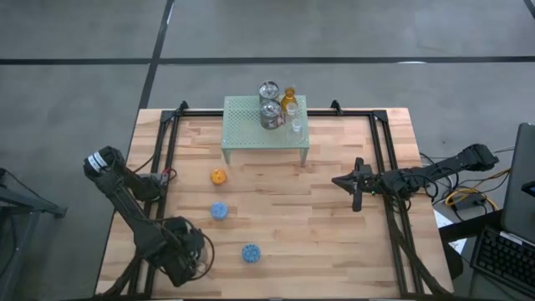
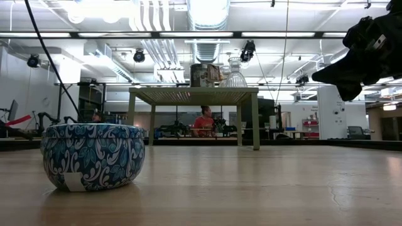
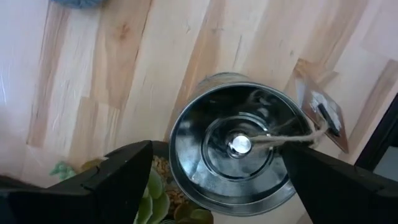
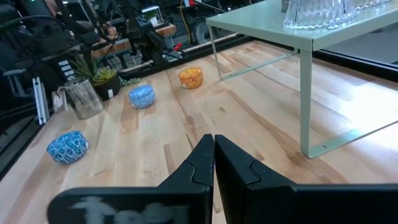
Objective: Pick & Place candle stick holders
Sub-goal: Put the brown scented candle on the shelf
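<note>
At the lower left of the high view, the left claw [image 3: 205,177] hangs with fingers spread wide around a silvery metal holder [image 3: 236,149], a shiny round tin with a tag on a string, standing on the desk [image 1: 334,234] beside a green plant [image 3: 152,199]. Two blue patterned holders [image 1: 219,211] [image 1: 251,252] and an orange one [image 1: 218,176] sit left of centre. More holders, silvery [image 1: 270,114], amber [image 1: 289,99] and clear [image 1: 296,125], stand atop the pale-green mesh stand [image 1: 247,125] at upper centre. The right claw [image 4: 213,163], pressed together and empty, hovers at centre right.

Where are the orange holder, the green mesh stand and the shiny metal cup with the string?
orange holder [image 1: 218,176]: high view, its top.
green mesh stand [image 1: 247,125]: high view, bare mesh.
metal cup [image 3: 211,134]: left wrist view, inner floor.
</note>
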